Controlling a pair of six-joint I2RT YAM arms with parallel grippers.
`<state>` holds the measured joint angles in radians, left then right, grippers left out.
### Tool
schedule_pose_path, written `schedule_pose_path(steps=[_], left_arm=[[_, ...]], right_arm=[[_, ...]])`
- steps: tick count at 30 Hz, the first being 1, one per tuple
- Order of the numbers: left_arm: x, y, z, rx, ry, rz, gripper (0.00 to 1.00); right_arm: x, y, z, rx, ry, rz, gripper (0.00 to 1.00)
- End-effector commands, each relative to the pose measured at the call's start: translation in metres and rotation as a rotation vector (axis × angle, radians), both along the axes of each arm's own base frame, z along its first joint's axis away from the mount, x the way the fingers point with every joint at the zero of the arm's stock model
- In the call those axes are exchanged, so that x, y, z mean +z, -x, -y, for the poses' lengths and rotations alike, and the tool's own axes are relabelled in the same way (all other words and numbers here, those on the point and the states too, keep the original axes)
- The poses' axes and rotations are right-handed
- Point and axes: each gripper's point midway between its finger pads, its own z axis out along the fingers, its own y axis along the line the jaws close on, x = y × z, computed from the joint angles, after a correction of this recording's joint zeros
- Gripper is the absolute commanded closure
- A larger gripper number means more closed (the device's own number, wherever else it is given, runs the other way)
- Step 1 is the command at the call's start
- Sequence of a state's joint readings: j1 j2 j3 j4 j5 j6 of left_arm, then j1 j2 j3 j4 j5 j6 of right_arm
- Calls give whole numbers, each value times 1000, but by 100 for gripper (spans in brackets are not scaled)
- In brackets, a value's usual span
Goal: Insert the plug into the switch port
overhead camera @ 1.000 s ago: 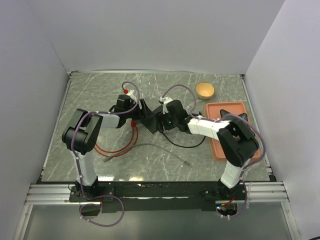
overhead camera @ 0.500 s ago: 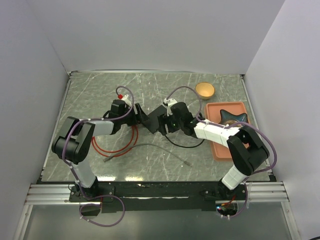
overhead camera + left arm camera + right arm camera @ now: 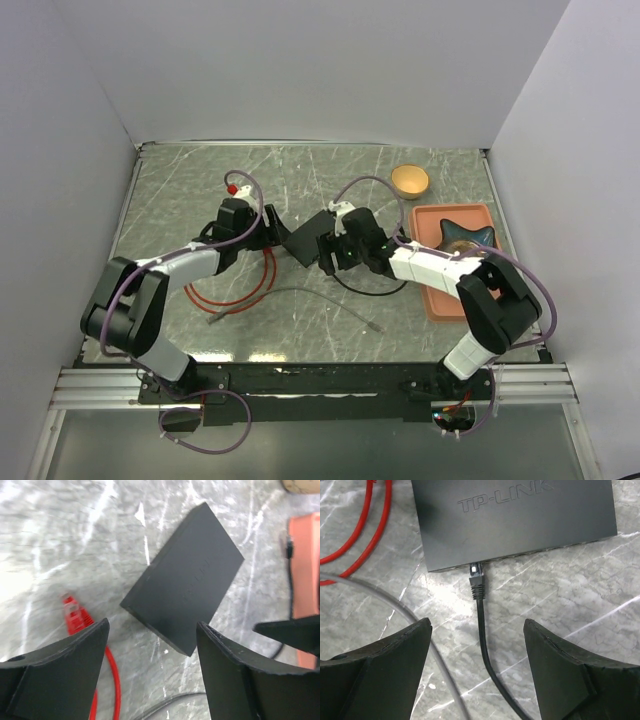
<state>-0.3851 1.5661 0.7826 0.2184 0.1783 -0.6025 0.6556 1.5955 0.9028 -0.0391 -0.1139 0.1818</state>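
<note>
Now the left gripper (image 3: pixel 152 626) has backed off, plug (image 3: pixel 476 576) in switch port (image 3: pixel 475 565).

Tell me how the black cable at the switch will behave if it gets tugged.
The black cable probably flops: it curves loosely across the table. Its plug looks stiff and seated at the TP-Link switch, so a tug may drag that flat, likely light box.
</note>
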Motion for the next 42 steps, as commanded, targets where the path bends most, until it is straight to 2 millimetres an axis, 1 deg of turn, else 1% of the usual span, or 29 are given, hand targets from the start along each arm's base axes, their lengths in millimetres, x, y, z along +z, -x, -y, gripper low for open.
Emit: schedule_pose_path(steps=[1, 2, 3, 4, 8, 10, 13, 14, 15, 17, 18, 19, 20, 21, 22, 24, 25, 28, 29, 30, 31, 33, 34, 36, 37, 38, 39, 40, 42], left_arm=[[8, -3, -26, 125, -182, 4, 28], [7, -3, -30, 141, -199, -7, 30], [0, -3, -35, 160, -234, -27, 31], [-3, 0, -39, 173, -260, -52, 34], [-14, 3, -44, 201, -291, -99, 43], [-15, 2, -45, 219, -287, -111, 45], [-25, 0, -42, 214, -292, -125, 46], [-31, -1, -41, 214, -297, -136, 46], [-35, -2, -40, 212, -296, -142, 48], [-48, -1, -37, 198, -301, -161, 54], [-49, -4, -36, 195, -296, -153, 56], [-52, -6, -34, 191, -299, -153, 62], [-58, -6, -36, 196, -313, -164, 65], [-59, -7, -37, 202, -318, -163, 68], [-61, -8, -37, 207, -320, -163, 78], [-60, -9, -38, 216, -316, -151, 89], [-58, -9, -39, 222, -314, -145, 99], [-36, -9, -45, 254, -312, -107, 99], [-16, -9, -46, 266, -291, -68, 99], [-7, -7, -51, 292, -295, -47, 99], [17, -4, -55, 312, -273, 3, 99], [40, 4, -57, 325, -262, 63, 99], [73, 9, -64, 370, -239, 141, 99], [103, 23, -63, 382, -204, 219, 99], [142, 33, -67, 405, -133, 316, 99], [161, 42, -63, 391, -78, 368, 99], [166, 51, -63, 377, -39, 398, 99], [198, 69, -64, 347, 60, 478, 99], [225, 85, -62, 313, 194, 576, 99]], right_arm=[[20, 2, 1, -17, -28, 41, 17], [21, 3, 2, -19, -28, 43, 17], [22, 3, 3, -22, -25, 45, 17], [21, 4, 4, -23, -22, 42, 17], [20, 4, 7, -36, -16, 38, 17], [20, 6, 6, -31, -17, 38, 17], [21, 6, 8, -35, -14, 42, 17], [21, 7, 8, -35, -13, 41, 17], [21, 7, 10, -36, -12, 40, 17], [21, 8, 9, -36, -16, 39, 17], [20, 8, 10, -36, -14, 38, 17], [19, 8, 11, -38, -12, 40, 17], [19, 9, 11, -37, -10, 37, 17], [18, 9, 11, -38, -9, 36, 17], [18, 9, 11, -39, -9, 32, 17], [20, 10, 11, -37, -13, 34, 17], [21, 10, 11, -36, -17, 41, 17], [24, 11, 12, -40, -21, 48, 17], [26, 11, 13, -46, -24, 51, 17], [27, 11, 13, -47, -25, 52, 17], [29, 11, 14, -49, -28, 58, 17], [35, 12, 15, -50, -34, 73, 17], [37, 11, 16, -49, -32, 78, 17], [46, 11, 18, -57, -41, 97, 17], [52, 11, 19, -63, -51, 110, 17], [54, 12, 19, -63, -57, 115, 16], [55, 12, 19, -65, -63, 118, 16], [61, 12, 20, -70, -74, 133, 16], [68, 13, 20, -73, -90, 143, 16]])
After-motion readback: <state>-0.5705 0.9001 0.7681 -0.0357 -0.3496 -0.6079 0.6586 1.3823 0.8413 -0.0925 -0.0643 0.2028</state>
